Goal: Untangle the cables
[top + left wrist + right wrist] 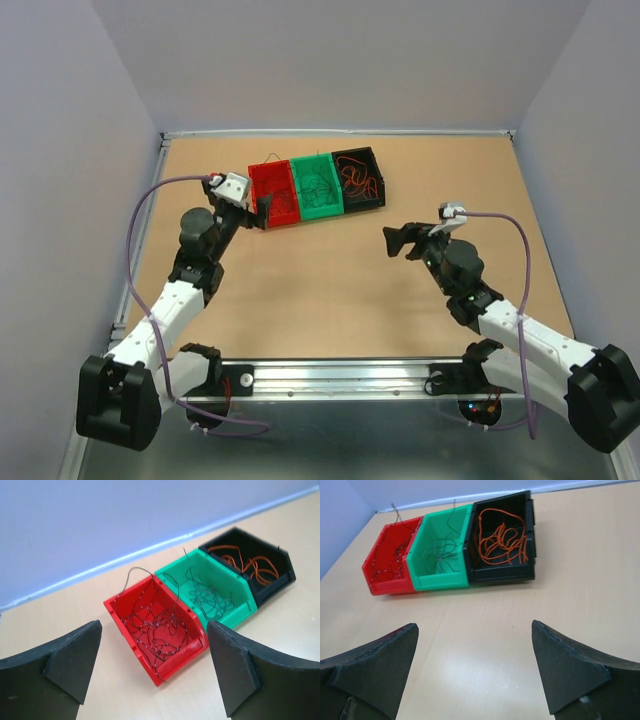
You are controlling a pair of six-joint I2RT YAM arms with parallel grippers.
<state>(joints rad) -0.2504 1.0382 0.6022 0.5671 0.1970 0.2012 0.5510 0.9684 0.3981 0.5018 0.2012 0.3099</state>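
Left tool [262, 208], spread wide and empty, hangs just beside the red bin [175, 667], so I rate it nearer than my right tool [397, 241], equally spread, to the cables [155, 635] coiled in it, the green bin [235, 615] and the black bin [272, 587], rowed left-to-right on the table [330, 300].

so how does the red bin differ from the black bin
The red bin sits at the left end of the row and the black bin at the right end, with the green bin between them. The red bin holds dark wires, one looping above its rim; the black bin holds orange wires lying inside it. Both have the same bin shape.
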